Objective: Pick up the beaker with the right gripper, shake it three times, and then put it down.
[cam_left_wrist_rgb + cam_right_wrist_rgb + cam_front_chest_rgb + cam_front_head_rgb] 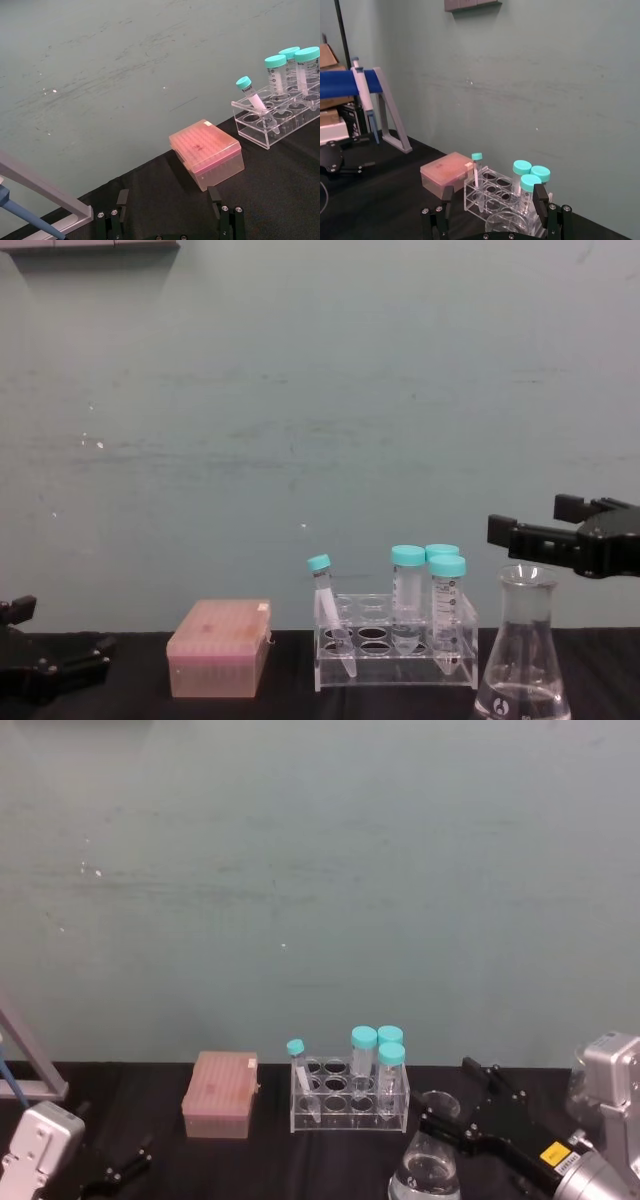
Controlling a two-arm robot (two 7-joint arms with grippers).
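- The clear glass conical flask (524, 660) is seen from the side in the chest view. It stands upright on the black table (290, 705), just beside the right end of the tube rack (395, 655), and it is taller than the rack.
- In the same view the right gripper (527, 520) is held above the flared rim, with no contact. Its two black fingers are spread apart and nothing is grasped.
- In the head view the right gripper (445, 1090) is seen from above, with one finger on each side of the flask neck.
- In the right wrist view the round rim of the flask (507, 222) lies between the spread fingers (540, 195). A grey pipette stand (390, 115) with a blue bar is seen far off beside the wall.
- In the left wrist view the left gripper (168, 196) is seen low over the table with its jaws released, well apart from the flask.
- A pink, ribbed tip box (218, 648) stands left of the rack, and bare table is left between them.
- Three teal-capped tubes (447, 605) are held upright in the clear plastic rack. A smaller tube (328, 605) is tilted.
- Behind everything, a plain teal wall (300, 390) with faint scuffs is seen.
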